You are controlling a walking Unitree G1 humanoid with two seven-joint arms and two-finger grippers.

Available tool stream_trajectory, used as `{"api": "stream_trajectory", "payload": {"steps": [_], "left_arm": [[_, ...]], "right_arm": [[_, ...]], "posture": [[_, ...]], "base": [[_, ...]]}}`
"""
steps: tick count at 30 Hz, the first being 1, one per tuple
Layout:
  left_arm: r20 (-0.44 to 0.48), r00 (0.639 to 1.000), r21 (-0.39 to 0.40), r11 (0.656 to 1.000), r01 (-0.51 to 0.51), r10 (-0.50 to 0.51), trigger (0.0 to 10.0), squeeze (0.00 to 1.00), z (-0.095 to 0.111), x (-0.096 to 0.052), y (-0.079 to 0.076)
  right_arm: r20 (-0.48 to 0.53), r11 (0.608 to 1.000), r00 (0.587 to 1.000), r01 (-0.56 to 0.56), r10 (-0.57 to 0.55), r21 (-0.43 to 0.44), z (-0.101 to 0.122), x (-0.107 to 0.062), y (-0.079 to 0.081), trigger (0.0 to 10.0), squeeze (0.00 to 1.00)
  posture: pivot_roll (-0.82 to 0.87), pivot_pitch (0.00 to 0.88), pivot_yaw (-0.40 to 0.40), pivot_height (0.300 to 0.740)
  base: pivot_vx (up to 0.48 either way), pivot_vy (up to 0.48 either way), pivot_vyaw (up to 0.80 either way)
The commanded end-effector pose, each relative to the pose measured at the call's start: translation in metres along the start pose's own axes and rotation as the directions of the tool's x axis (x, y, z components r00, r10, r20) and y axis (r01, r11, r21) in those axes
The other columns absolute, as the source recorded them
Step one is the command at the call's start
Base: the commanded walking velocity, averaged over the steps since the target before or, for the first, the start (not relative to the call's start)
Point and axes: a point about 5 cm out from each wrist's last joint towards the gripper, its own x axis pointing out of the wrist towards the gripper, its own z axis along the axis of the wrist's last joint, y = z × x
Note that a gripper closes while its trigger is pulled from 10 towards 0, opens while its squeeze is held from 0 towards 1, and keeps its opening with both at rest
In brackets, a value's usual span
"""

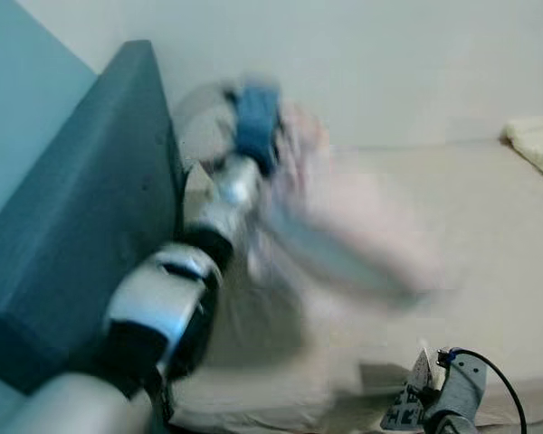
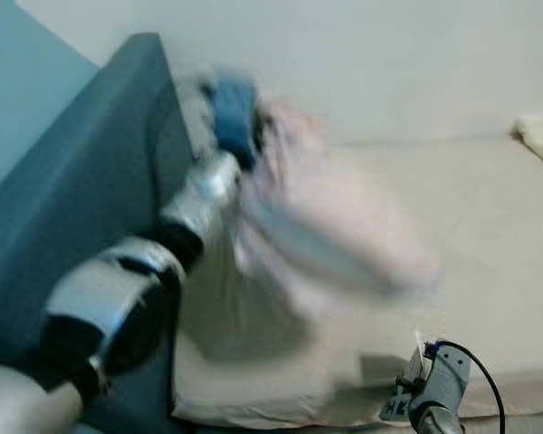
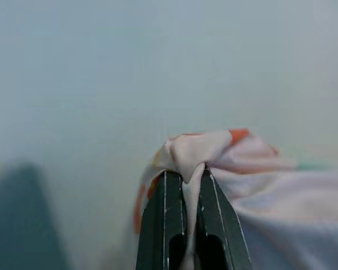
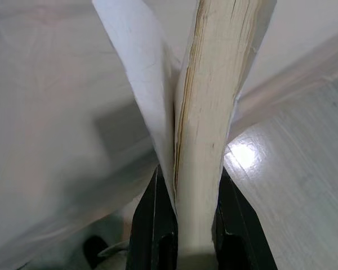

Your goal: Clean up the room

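Note:
My left arm reaches up over a beige bed [image 1: 489, 235], blurred by motion. Its gripper [image 3: 190, 174] is shut on a bunched corner of a pale pink cloth [image 3: 214, 152] with orange marks. That cloth [image 1: 344, 240] streams down and to the right over the mattress as a smear. My right gripper [image 4: 186, 185] sits low at the bed's front edge, shut on a paperback book [image 4: 214, 101] whose yellowed page edges and a loose white page stick out beyond the fingers. The right wrist [image 1: 452, 393] shows at the bottom right.
A dark teal headboard [image 1: 90, 226] runs along the left of the bed, against a pale wall. A cream folded blanket [image 1: 538, 145] lies at the far right of the mattress. Pale wooden floor [image 4: 304, 185] shows beside the bed.

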Motion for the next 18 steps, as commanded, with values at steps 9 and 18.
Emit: {"api": "stream_trajectory", "payload": {"steps": [9, 18], "left_arm": [[-0.239, 0.969, 0.396, 0.917, 0.036, 0.065, 10.0, 0.00, -0.102, -0.089, 0.070], [-0.691, 0.721, 0.427, 0.775, 0.466, -0.054, 10.0, 0.00, -0.193, -0.275, 0.075]], "right_arm": [[0.080, 0.999, 0.996, -0.034, 0.031, 0.037, 0.012, 0.001, 0.006, 10.0, 0.00], [0.073, 0.998, 0.996, -0.053, 0.049, 0.046, 0.011, 0.000, 0.007, 10.0, 0.00]], "posture": [[-0.20, 0.113, 0.051, 0.740], [-0.19, 0.123, 0.040, 0.740]], "base": [[0.000, 0.000, 0.00], [0.000, 0.000, 0.00]]}}
